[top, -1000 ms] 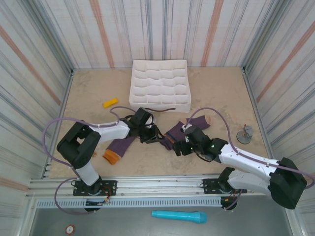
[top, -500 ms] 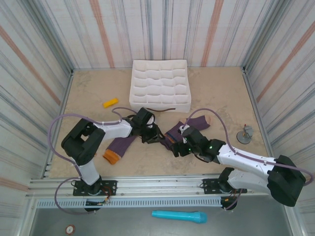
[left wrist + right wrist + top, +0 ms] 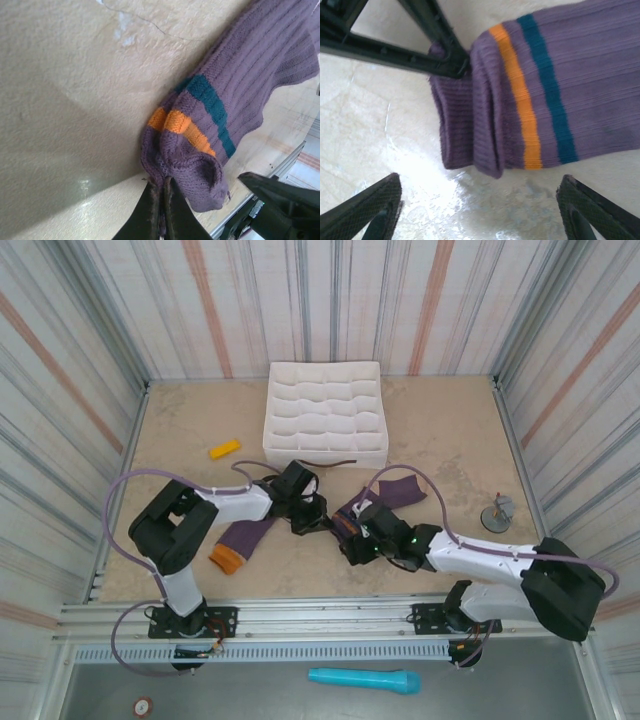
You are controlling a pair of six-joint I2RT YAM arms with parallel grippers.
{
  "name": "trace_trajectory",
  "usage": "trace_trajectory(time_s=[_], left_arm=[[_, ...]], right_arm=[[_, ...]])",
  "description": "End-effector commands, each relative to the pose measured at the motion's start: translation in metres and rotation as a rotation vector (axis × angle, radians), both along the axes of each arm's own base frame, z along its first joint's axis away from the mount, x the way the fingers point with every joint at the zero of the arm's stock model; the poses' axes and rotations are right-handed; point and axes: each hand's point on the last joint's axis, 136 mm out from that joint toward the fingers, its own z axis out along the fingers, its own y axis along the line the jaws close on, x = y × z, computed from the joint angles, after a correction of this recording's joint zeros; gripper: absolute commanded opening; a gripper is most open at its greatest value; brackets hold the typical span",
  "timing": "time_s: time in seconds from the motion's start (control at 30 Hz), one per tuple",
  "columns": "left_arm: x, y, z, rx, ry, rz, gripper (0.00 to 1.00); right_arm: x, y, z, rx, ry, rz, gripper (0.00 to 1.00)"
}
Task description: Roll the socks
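One purple sock (image 3: 385,495) with an orange and a teal stripe lies at the table's middle, its cuff folded over toward the left. My left gripper (image 3: 318,521) is shut on the cuff's edge; the left wrist view shows the closed fingertips (image 3: 161,187) pinching purple fabric of this sock (image 3: 240,85). My right gripper (image 3: 352,546) stands open just in front of the same cuff. In the right wrist view its fingers (image 3: 380,205) are spread wide below the sock (image 3: 560,85), with nothing between them. The other sock (image 3: 243,537) lies flat to the left, orange cuff nearest the front.
A white compartment tray (image 3: 325,415) sits at the back centre. A small yellow-orange marker (image 3: 224,449) lies at its left. A little metal stand (image 3: 497,512) is near the right wall. Striped walls close in the table on three sides.
My left gripper has closed on the sock's cuff edge. My right arm has slid left toward that cuff and its jaws have narrowed a little.
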Motion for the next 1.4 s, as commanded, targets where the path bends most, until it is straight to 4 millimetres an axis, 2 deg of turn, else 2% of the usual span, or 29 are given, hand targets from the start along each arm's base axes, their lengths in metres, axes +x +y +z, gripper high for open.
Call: trace_trajectory(time_s=[0.0,0.27,0.53,1.0,1.2,1.37], left_arm=[[-0.013,0.002,0.001,-0.003,0.028,0.000,0.04],[-0.021,0.010,0.003,-0.011,0.045,0.057,0.01],[-0.020,0.000,0.006,-0.035,0.063,0.048,0.00],[-0.016,-0.010,0.020,-0.071,0.065,0.045,0.00],[-0.013,-0.012,0.021,-0.075,0.065,0.058,0.01],[-0.014,-0.016,0.017,-0.074,0.071,0.055,0.01]], right_arm=[[-0.001,0.013,0.003,-0.003,-0.013,0.055,0.78],[0.003,0.022,-0.002,-0.016,-0.020,0.079,0.69],[0.008,0.031,-0.003,-0.045,-0.024,0.109,0.63],[-0.002,0.022,-0.012,-0.110,-0.032,0.108,0.58],[-0.001,0.017,-0.017,-0.155,-0.059,0.090,0.52],[0.004,0.017,-0.017,-0.168,-0.074,0.073,0.42]])
